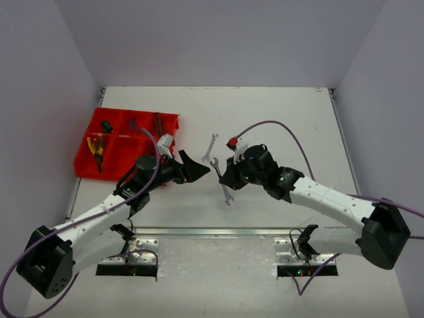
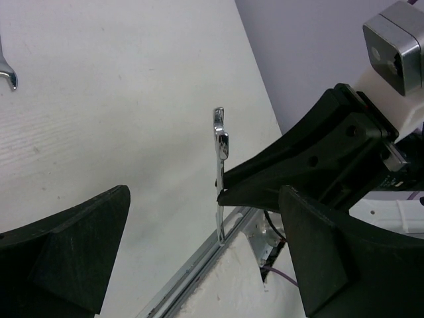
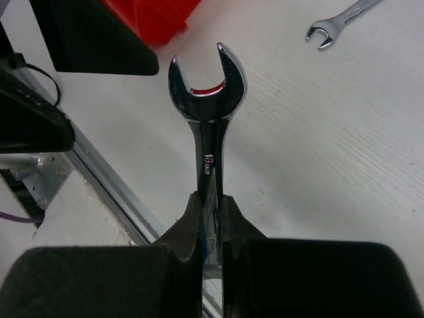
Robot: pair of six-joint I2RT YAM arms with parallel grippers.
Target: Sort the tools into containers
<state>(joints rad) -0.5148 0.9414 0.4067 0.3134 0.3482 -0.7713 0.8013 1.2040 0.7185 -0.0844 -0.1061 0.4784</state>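
White table [image 1: 265, 119]; right arm [image 1: 318, 195] stretched toward centre, jaws clamping wrench [image 3: 207, 99].

Wrench [image 1: 228, 196] in right pincer [image 1: 222, 175], centre; left pincer [image 1: 203, 169] just left; second wrench [image 1: 210, 147] behind; tray [image 1: 129, 151] far left.

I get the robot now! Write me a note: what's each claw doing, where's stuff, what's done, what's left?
Left gripper: open, empty, facing the right one.
Right gripper: shut on a silver wrench, held up between the arms.
Second wrench: lying on the table beyond both grippers.
Red tray: far left; already holds yellow pliers, a screwdriver and a few more tools.
Left to do: both wrenches into the tray, probably passing the held one to the left arm.
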